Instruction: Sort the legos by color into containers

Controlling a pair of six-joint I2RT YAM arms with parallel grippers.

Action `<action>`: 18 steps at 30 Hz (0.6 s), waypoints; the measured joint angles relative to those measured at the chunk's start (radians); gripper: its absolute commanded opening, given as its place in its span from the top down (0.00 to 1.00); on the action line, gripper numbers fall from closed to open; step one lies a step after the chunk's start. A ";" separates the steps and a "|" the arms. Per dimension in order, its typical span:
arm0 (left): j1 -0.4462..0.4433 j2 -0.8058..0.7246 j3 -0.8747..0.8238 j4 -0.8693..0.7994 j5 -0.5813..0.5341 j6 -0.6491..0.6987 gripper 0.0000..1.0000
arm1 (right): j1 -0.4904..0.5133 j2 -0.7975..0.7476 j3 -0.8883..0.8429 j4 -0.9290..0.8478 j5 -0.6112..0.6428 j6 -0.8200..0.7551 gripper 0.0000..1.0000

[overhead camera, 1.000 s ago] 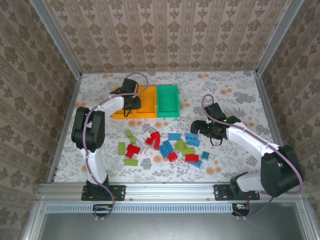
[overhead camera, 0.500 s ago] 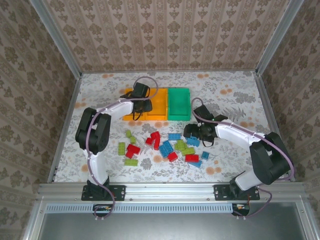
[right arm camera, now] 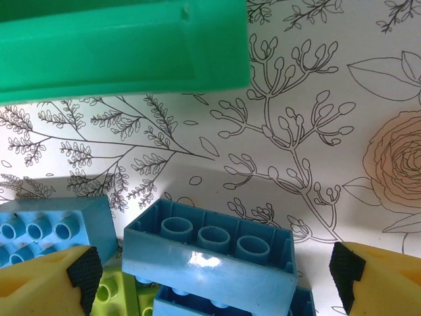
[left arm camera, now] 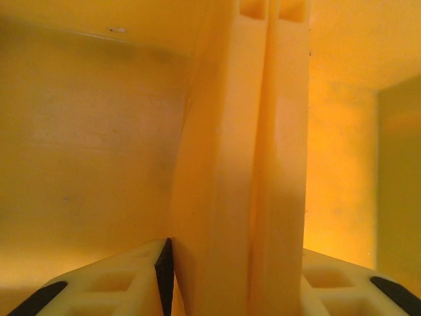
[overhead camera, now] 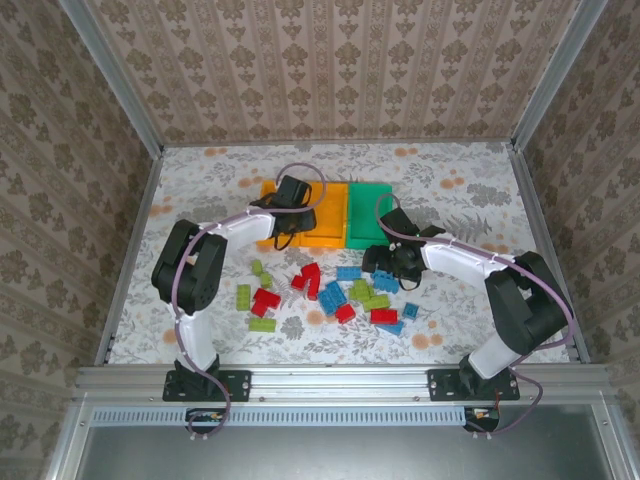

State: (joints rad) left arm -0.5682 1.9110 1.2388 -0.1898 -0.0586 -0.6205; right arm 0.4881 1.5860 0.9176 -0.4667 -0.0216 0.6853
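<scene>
Orange bin walls (left arm camera: 243,164) are being clenched by left jaws; blue legos (right arm camera: 210,257), partly cropped, are being straddled by released right jaws.

The left arm (overhead camera: 225,228) and right arm (overhead camera: 465,262) were white with black joints and mauve cables (overhead camera: 298,166). The left end effector (left arm camera: 223,283) and right end effector (right arm camera: 214,276) had yellow fingers (right arm camera: 385,280) and black pads (right arm camera: 343,263).

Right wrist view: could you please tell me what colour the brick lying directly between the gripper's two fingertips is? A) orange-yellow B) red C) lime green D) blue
D: a blue brick, with three round hollows on its upper face, lies on the flowered table between the spread fingertips of the right gripper.
</scene>
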 measured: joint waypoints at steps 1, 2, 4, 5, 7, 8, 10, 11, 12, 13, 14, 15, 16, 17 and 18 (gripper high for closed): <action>-0.004 -0.001 -0.009 0.000 0.004 -0.010 0.56 | 0.001 0.003 0.000 0.000 0.000 0.000 0.08; -0.009 -0.001 -0.019 -0.003 0.008 -0.017 0.55 | 0.001 0.007 0.002 0.000 0.000 0.000 0.09; -0.017 -0.003 -0.033 0.000 0.010 -0.031 0.52 | 0.001 0.019 0.005 0.006 0.000 0.001 0.10; -0.020 -0.005 -0.038 -0.001 0.011 -0.038 0.50 | 0.001 0.026 0.007 0.007 0.000 0.001 0.11; -0.026 -0.007 -0.045 -0.004 0.013 -0.049 0.48 | 0.001 0.040 0.013 0.007 0.000 0.003 0.13; -0.029 -0.008 -0.048 -0.004 0.014 -0.054 0.47 | 0.001 0.049 0.019 0.006 0.000 0.003 0.14; -0.032 -0.013 -0.056 -0.004 0.016 -0.064 0.45 | 0.001 0.065 0.029 0.006 0.000 0.002 0.16; -0.033 -0.019 -0.064 -0.004 0.018 -0.069 0.44 | 0.002 0.072 0.034 0.007 0.000 0.002 0.17; -0.033 -0.025 -0.071 -0.005 0.018 -0.070 0.42 | 0.002 0.076 0.036 0.006 0.000 0.001 0.18; -0.034 -0.035 -0.081 -0.006 0.018 -0.075 0.40 | 0.003 0.079 0.037 0.006 0.001 0.000 0.19; -0.033 -0.046 -0.089 -0.009 0.018 -0.079 0.38 | 0.004 0.080 0.037 0.006 0.003 -0.001 0.21; -0.033 -0.058 -0.095 -0.014 0.017 -0.082 0.36 | 0.005 0.080 0.037 0.005 0.005 -0.001 0.23; -0.033 -0.071 -0.099 -0.021 0.014 -0.084 0.34 | 0.005 0.080 0.037 0.004 0.008 -0.001 0.26; -0.033 -0.086 -0.100 -0.027 0.010 -0.085 0.31 | 0.005 0.080 0.039 0.002 0.011 -0.002 0.28; -0.034 -0.097 -0.100 -0.030 0.008 -0.086 0.29 | 0.005 0.080 0.039 0.001 0.012 -0.003 0.31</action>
State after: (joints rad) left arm -0.6018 1.8141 1.1385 -0.2199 -0.0509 -0.7063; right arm 0.4934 1.6657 0.9569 -0.4656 -0.0097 0.6823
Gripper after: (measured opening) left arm 0.673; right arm 0.735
